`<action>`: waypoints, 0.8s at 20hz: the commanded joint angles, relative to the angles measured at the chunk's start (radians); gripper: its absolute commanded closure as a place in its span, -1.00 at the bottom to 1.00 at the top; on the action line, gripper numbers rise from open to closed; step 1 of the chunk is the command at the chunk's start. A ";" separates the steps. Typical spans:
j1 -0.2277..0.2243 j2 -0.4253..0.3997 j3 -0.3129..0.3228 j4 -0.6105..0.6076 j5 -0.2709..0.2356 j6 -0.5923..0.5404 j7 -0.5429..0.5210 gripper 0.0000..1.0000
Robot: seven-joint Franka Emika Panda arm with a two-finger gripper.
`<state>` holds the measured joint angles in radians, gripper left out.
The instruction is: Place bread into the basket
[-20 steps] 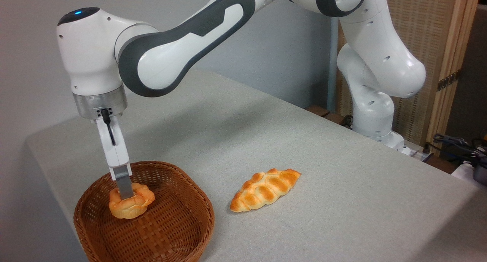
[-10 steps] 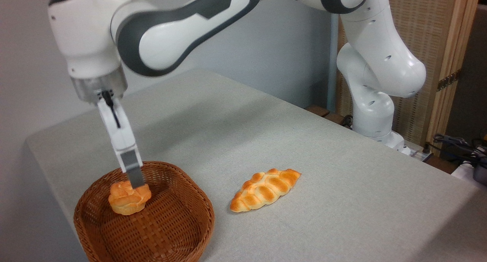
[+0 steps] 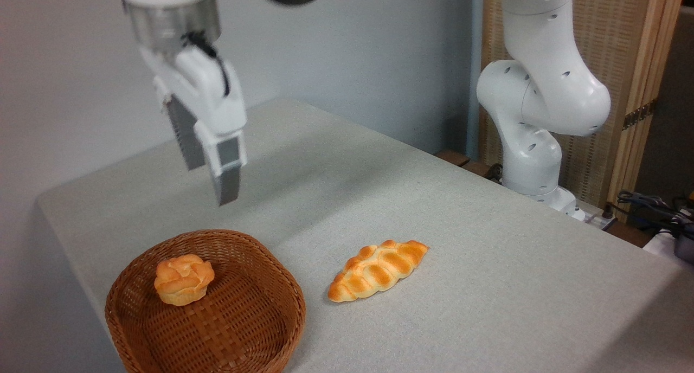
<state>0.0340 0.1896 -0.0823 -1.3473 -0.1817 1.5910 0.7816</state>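
The bread point(image 3: 183, 280) sits upright inside the basket point(image 3: 255, 329), toward its back left, so the task looks done; it seems light and soft, and if regripped is best pinched across its paler base, not the knotted top. The tool point(image 3: 209, 180) hangs empty above the table point(image 3: 488, 286), well clear of the basket, fingers apart. A braided loaf point(image 3: 378, 269) lies on the table right of the basket, apart from it, and nothing blocks the way.
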 commanded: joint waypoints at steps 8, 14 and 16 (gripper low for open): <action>0.003 -0.245 0.004 -0.286 0.091 0.023 0.074 -1.00; 0.000 -0.243 0.013 -0.276 0.140 0.007 0.065 -1.00; -0.046 -0.239 0.073 -0.270 0.142 0.007 0.054 -1.00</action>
<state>0.0369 -0.0396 -0.0739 -1.6089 -0.0527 1.5861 0.8362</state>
